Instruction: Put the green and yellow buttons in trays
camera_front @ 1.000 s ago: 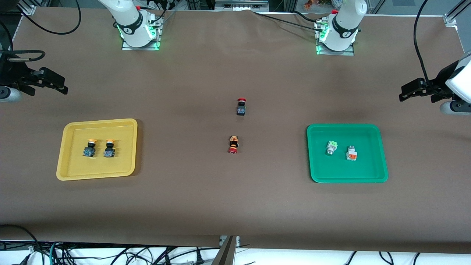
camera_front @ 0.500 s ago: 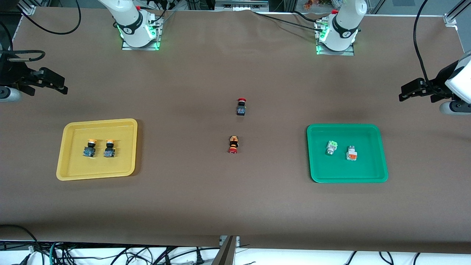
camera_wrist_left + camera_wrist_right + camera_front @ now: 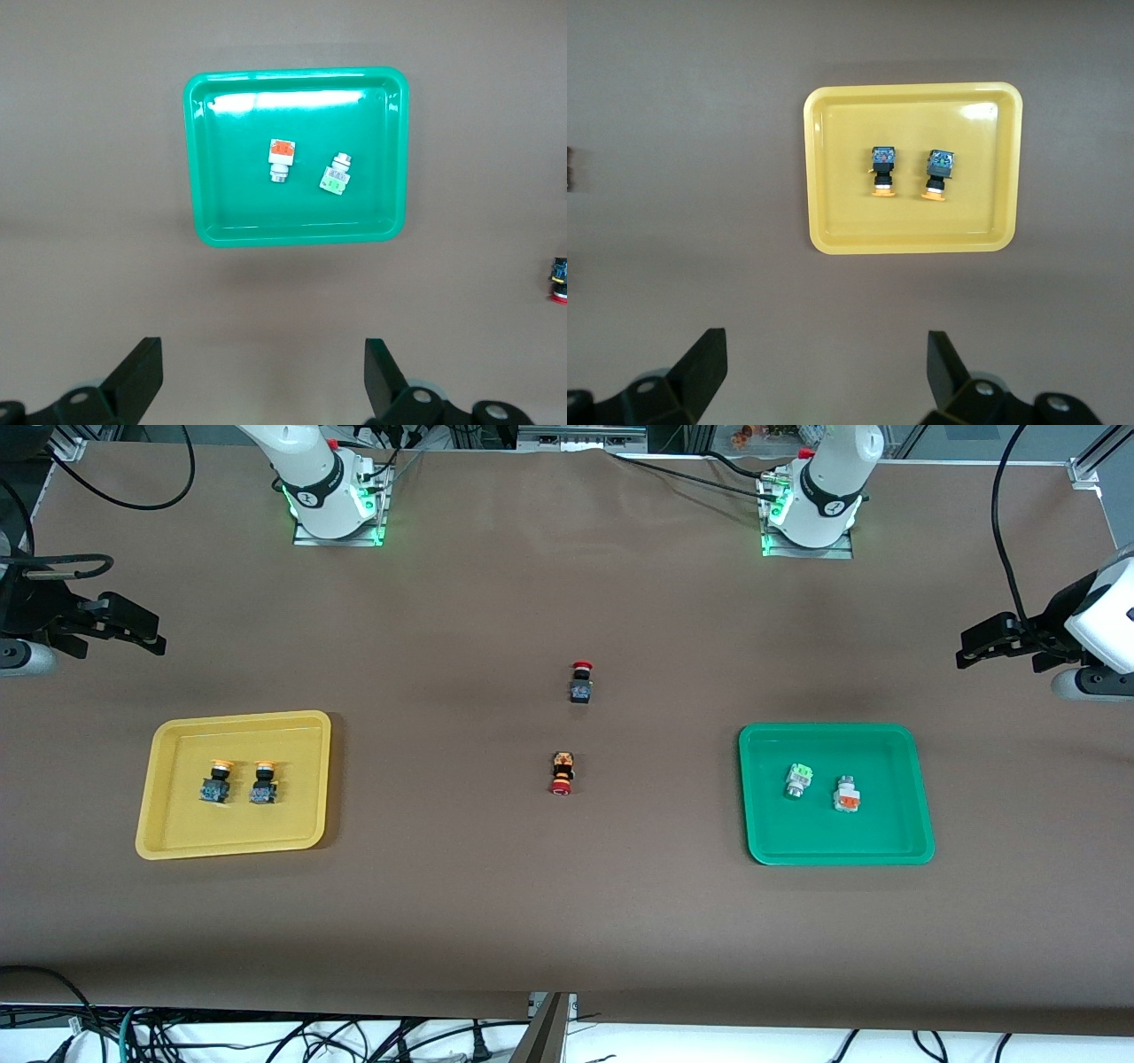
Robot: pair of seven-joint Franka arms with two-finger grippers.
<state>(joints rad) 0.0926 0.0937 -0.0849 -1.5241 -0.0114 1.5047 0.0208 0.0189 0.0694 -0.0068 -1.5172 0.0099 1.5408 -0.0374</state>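
Two yellow-capped buttons (image 3: 214,779) (image 3: 263,779) lie side by side in the yellow tray (image 3: 177,841). In the right wrist view they show as a pair (image 3: 883,170) (image 3: 937,174) in that tray (image 3: 833,177). A green-faced button (image 3: 797,779) and an orange-faced one (image 3: 846,794) lie in the green tray (image 3: 837,857). The left wrist view shows the same two, green-faced (image 3: 337,173) and orange-faced (image 3: 281,159), in their tray (image 3: 221,177). My left gripper (image 3: 974,646) (image 3: 263,376) hangs open and empty over bare table at the left arm's end. My right gripper (image 3: 146,631) (image 3: 828,372) hangs open and empty at the right arm's end.
Two red-capped buttons lie mid-table between the trays: one with a black-blue body (image 3: 581,682), and one with an orange-black body (image 3: 561,772) nearer the front camera. Cables hang along the table's edges.
Both grippers have shifted very slightly at their ends of the table. The buttons and trays have not moved.
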